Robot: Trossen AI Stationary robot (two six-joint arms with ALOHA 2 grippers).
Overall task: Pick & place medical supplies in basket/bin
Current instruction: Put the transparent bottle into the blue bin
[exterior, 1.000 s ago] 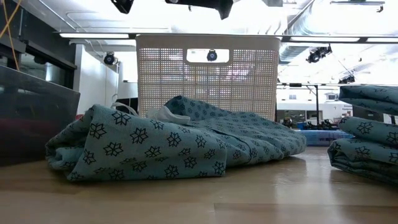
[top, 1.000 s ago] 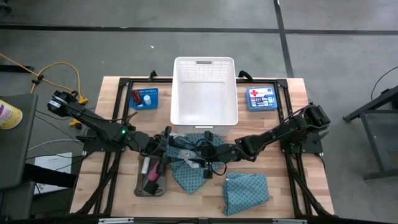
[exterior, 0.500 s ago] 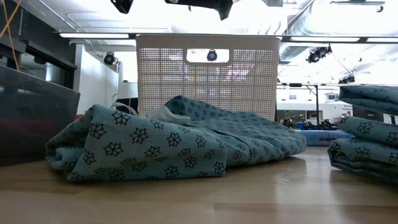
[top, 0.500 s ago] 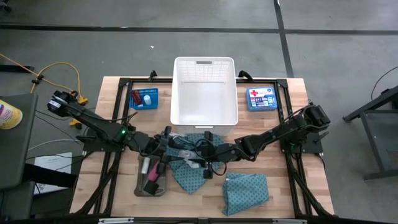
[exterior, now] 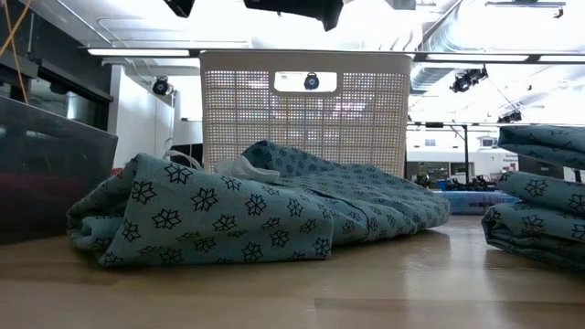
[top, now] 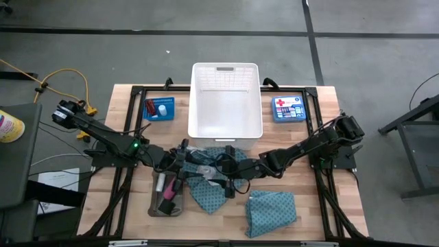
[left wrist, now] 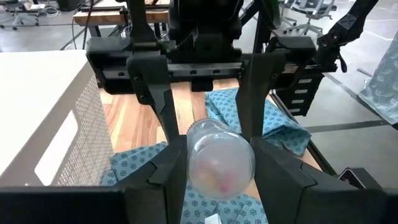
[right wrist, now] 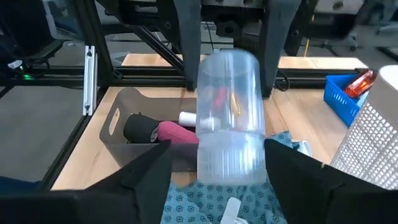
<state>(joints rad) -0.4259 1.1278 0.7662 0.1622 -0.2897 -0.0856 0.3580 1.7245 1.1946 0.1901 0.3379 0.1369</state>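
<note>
Wooden worktop (top: 343, 206) on a grey floor, open workshop room beyond.

Rear centre: large white basket (top: 192, 103), slotted walls, nothing seen inside. Rear left: small blue mesh basket (top: 169, 101) holding red-and-white pieces (top: 149, 107). Rear right: flat blue box (top: 287, 108) with red cross, lying flat.

Front left: shallow grey tray (right wrist: 115, 118) containing pink cylinder (right wrist: 177, 132), black block (top: 167, 204) and small white tube (right wrist: 186, 116). Cylinder and tube side by side, touching or nearly so.

Centre, just in front of white basket: first teal dotted cloth (top: 209, 195), rumpled, white tie showing on top. Front right: second teal dotted cloth (top: 273, 211), folded, apart from the first.

Left arm (top: 103, 137) and right arm (top: 309, 144) reach inward and meet above the first cloth, jaws facing each other. Between them, raised off the worktop: clear vial (left wrist: 221, 162) with ribbed cap, small red and yellow items inside.

Left jaws: partly closed, both fingers pressed against the vial's sides, vial held.

Right jaws: spread wider than the vial, one finger on either side, a gap visible on at least one side; no grip evident.
</note>
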